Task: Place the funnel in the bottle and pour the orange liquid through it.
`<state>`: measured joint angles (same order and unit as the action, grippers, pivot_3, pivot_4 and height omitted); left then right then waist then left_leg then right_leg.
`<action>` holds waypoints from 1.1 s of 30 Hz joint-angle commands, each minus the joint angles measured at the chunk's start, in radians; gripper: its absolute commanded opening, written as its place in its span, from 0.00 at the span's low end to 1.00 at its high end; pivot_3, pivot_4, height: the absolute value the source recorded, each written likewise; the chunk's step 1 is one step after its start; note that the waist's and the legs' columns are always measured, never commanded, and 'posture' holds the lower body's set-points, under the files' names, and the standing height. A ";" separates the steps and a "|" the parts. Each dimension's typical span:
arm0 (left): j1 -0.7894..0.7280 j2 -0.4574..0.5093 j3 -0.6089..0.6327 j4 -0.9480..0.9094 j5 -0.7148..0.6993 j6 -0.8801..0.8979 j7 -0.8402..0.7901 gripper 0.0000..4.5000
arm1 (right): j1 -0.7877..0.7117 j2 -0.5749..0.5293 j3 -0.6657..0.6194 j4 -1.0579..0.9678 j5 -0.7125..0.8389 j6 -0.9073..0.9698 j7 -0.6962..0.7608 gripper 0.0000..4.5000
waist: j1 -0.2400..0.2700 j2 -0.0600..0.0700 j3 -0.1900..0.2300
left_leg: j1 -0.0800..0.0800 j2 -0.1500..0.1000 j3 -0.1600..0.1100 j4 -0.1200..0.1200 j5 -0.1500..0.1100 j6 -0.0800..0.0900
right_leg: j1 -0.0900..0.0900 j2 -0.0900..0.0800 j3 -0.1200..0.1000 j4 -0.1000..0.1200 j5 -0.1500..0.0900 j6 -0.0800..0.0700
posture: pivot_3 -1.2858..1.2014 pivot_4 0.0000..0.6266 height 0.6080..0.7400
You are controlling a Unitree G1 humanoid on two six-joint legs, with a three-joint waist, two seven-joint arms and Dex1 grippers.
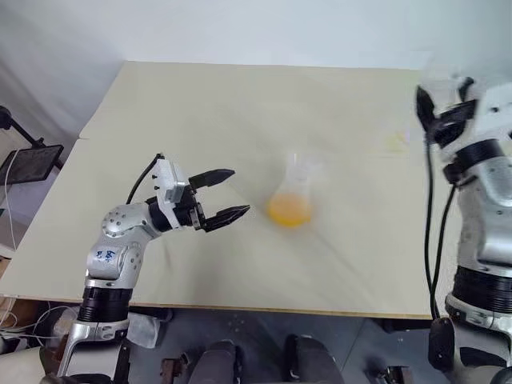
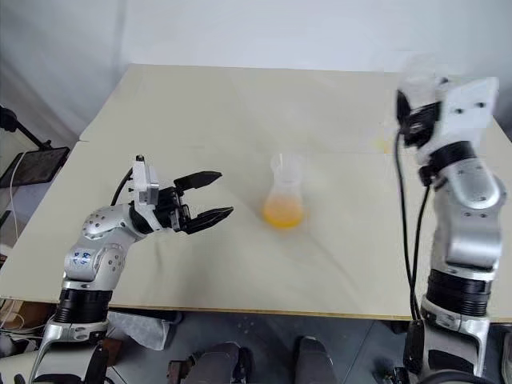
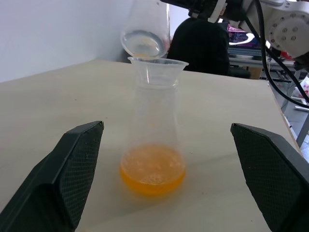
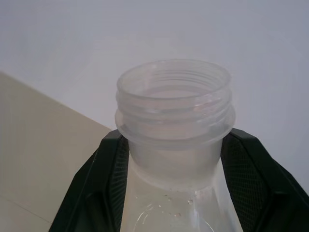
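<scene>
The bottle [image 1: 292,196] stands on the table [image 1: 240,112] just ahead of the left gripper [image 1: 226,194], whose fingers are spread wide with nothing between them, the bottle standing out beyond their tips — a stance that looks ready to steady it if needed. The funnel [image 3: 158,71] sits in the bottle's neck, mouth up, so anything poured goes down the stem rather than over the glass. The orange liquid [image 3: 152,170] lies pooled in the bottle's base, so the pour looks largely done.

The right gripper [image 4: 169,159] is clamped on the neck of a second flask [image 4: 175,116], fingers on either side just under the threaded rim — a grip that leaves the mouth free for pouring. It holds the flask up and well to the right of the bottle, and the flask looks nearly empty.
</scene>
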<state>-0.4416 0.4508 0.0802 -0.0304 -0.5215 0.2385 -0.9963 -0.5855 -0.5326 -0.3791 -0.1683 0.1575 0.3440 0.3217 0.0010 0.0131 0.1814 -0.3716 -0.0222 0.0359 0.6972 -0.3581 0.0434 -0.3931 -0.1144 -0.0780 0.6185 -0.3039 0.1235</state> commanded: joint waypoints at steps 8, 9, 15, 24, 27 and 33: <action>-0.044 0.003 0.012 0.008 -0.011 -0.023 -0.018 1.00 | -0.040 -0.059 -0.195 0.322 0.146 0.111 -0.049 0.53 | -0.005 0.001 0.001 | 0.001 0.001 0.003 -0.001 0.000 0.000 | -0.001 0.001 0.001 0.001 0.000 0.000 | 0.52 0.24 1.00; -0.044 0.004 0.012 0.007 -0.011 -0.022 -0.017 1.00 | -0.042 -0.063 -0.200 0.350 0.151 0.112 -0.052 0.53 | -0.005 0.002 0.001 | 0.001 0.001 0.003 -0.001 0.000 0.000 | -0.001 0.000 0.002 0.001 0.000 0.000 | 0.52 0.24 1.00; -0.035 0.007 0.014 -0.008 -0.014 -0.017 -0.012 1.00 | -0.035 -0.083 -0.194 0.467 0.165 0.035 -0.033 0.53 | -0.003 0.001 0.001 | 0.000 0.001 0.003 0.000 0.000 0.000 | -0.001 0.000 0.002 0.001 0.000 0.000 | 0.52 0.24 1.00; -0.029 0.013 0.017 -0.016 -0.016 -0.014 -0.009 1.00 | 0.013 -0.121 -0.173 0.427 0.188 0.008 0.035 0.99 | -0.002 0.002 0.001 | 0.000 0.001 0.003 0.000 0.000 0.000 | -0.001 0.000 0.002 0.001 0.000 0.000 | 0.52 0.24 1.00; -0.022 0.020 0.020 -0.019 -0.016 -0.015 -0.012 1.00 | 0.052 -0.159 -0.175 0.380 0.223 0.034 0.104 0.99 | -0.001 0.002 0.001 | 0.000 0.000 0.002 0.000 0.000 0.000 | -0.001 0.000 0.002 0.000 0.000 0.000 | 0.52 0.24 1.00; -0.005 0.062 0.050 -0.017 -0.021 -0.012 -0.017 1.00 | 0.168 -0.247 -0.211 0.316 0.277 0.022 0.245 0.99 | 0.000 0.002 0.001 | 0.000 0.001 0.002 0.000 0.000 0.000 | 0.000 -0.001 0.002 0.000 0.000 0.000 | 0.52 0.24 1.00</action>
<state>-0.4540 0.4920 0.0981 -0.0198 -0.5215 0.2302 -1.0073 -0.4338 -0.7452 -0.5468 0.1941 0.4031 0.3921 0.5112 0.0006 0.0147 0.1824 -0.3714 -0.0210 0.0381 0.6971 -0.3579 0.0437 -0.3934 -0.1150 -0.0761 0.6179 -0.3038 0.1236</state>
